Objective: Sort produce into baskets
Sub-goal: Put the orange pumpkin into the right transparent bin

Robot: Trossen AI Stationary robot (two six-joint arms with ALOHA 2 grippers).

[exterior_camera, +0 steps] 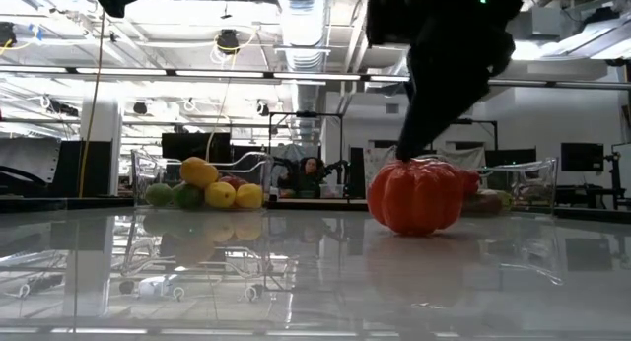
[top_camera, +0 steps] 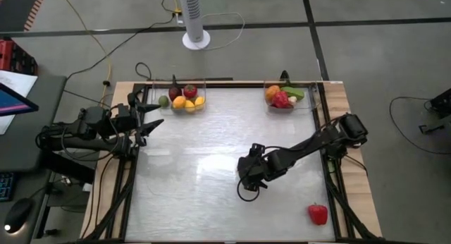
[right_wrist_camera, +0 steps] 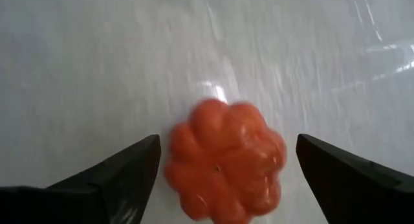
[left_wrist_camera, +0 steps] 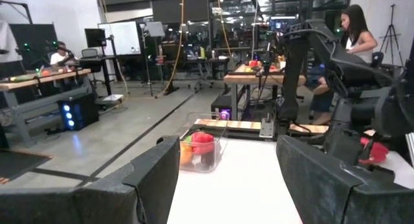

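An orange ribbed tomato (right_wrist_camera: 225, 160) rests on the shiny tabletop near the table's middle. My right gripper (right_wrist_camera: 226, 175) slants down over it, open, with one finger on each side and a gap to both. In the low view the tomato (exterior_camera: 416, 195) sits right under the dark gripper (exterior_camera: 414, 149); in the high view the gripper (top_camera: 249, 179) hides it. A red pepper (top_camera: 318, 214) lies near the front right corner. Two clear baskets stand at the far edge, the left one (top_camera: 184, 97) and the right one (top_camera: 287, 96), both holding produce. My left gripper (top_camera: 151, 124) waits open at the table's left.
The left arm's base and cables fill the table's left edge. A white fan stand (top_camera: 196, 39) is on the floor beyond the far edge. Bare tabletop (top_camera: 197, 194) lies between the tomato and the near edge. People sit at benches in the room behind.
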